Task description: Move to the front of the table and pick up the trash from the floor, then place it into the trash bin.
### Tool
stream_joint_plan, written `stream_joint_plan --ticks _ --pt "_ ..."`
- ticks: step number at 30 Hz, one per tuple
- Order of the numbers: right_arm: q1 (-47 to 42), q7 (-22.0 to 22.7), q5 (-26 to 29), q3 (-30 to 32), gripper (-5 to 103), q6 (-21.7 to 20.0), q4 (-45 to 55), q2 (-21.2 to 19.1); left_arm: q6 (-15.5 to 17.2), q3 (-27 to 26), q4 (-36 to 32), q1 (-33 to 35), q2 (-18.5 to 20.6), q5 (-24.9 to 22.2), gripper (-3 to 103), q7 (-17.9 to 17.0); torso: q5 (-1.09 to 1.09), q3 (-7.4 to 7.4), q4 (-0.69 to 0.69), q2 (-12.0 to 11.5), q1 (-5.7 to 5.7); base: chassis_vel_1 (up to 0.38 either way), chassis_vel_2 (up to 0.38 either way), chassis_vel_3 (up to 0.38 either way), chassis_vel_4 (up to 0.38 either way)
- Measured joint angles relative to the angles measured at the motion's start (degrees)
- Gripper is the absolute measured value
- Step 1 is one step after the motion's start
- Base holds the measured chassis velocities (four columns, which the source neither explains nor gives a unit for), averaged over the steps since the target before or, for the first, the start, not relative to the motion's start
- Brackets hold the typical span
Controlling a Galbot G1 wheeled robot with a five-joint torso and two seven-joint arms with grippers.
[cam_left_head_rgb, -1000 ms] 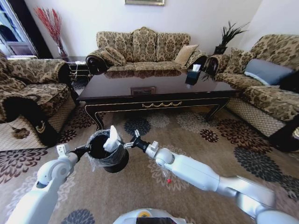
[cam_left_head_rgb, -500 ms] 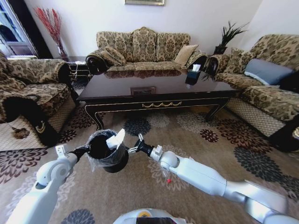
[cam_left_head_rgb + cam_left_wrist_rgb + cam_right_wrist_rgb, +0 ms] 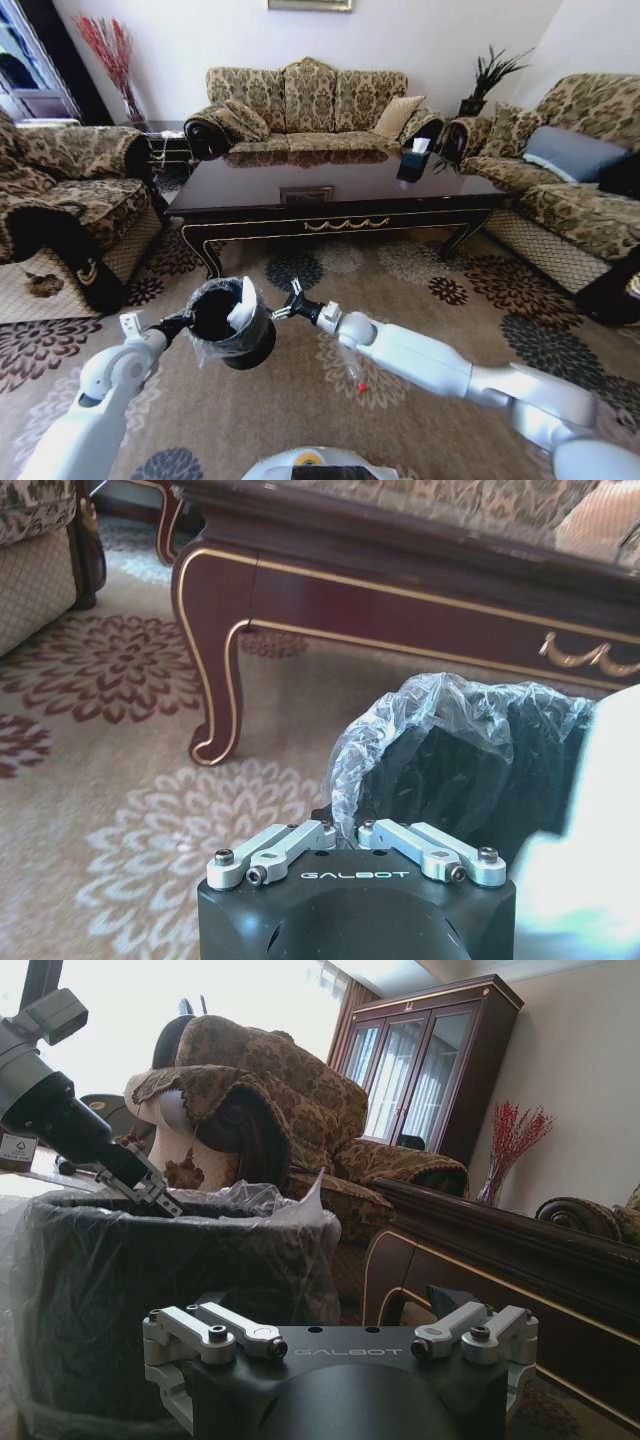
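Note:
My left gripper (image 3: 186, 322) is shut on the near rim of the black, bag-lined trash bin (image 3: 232, 330) and holds it above the carpet. A crumpled white paper piece of the trash (image 3: 243, 305) rests inside, leaning on the rim. My right gripper (image 3: 284, 306) is open right beside the bin, nothing between its fingers. A red-capped bit of trash (image 3: 361, 386) lies on the carpet under my right forearm. The dark table (image 3: 330, 190) stands just beyond. The left wrist view looks into the bin (image 3: 470, 760); the right wrist view shows the left gripper (image 3: 150, 1192) on its rim (image 3: 190, 1210).
Patterned sofas (image 3: 300, 100) ring the table on three sides, with an armchair (image 3: 70, 190) at left and a sofa (image 3: 580, 170) at right. A tissue box (image 3: 413, 160) stands on the table. Open flowered carpet (image 3: 450, 290) lies between me and the table.
The white paper, already inside the bin a second ago, still rests there, leaning on the rim. The left arm still holds the bin.

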Motion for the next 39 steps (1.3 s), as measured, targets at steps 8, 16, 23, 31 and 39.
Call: stream_joint_plan --ticks 8,16,23,31,39 --pt "3.9 1.3 0.6 -3.6 100 -0.1 1.0 -1.3 -0.7 0.6 2.3 -2.2 -1.3 0.8 4 1.0 0.00 0.00 0.02 0.0 0.00 0.000 0.000 0.000 0.000" --pt "-2.2 9.6 1.4 1.6 100 -7.5 -1.4 -2.5 -0.8 -0.5 2.3 -0.6 -1.6 1.1 4 1.2 0.01 0.00 0.00 0.0 0.00 0.000 0.000 0.000 0.000" --pt "-5.6 18.9 4.7 6.1 100 -19.4 -4.2 -2.5 -0.8 -1.5 1.2 1.0 -1.7 1.3 4 1.0 0.00 0.00 0.01 0.0 0.00 0.000 0.000 0.000 0.000" --pt "-17.9 45.9 25.4 33.9 100 -42.0 -12.4 1.6 -0.1 -0.7 -1.0 2.8 -0.6 1.6 4 0.8 0.00 -0.01 -0.01 0.0 0.00 0.000 0.000 0.000 0.000" --pt "-19.9 49.2 28.4 46.0 100 -40.5 -21.6 5.2 0.0 -1.5 -2.2 4.1 0.9 1.3 4 0.8 0.01 0.00 0.01 0.0 0.00 0.000 0.000 0.000 0.000"
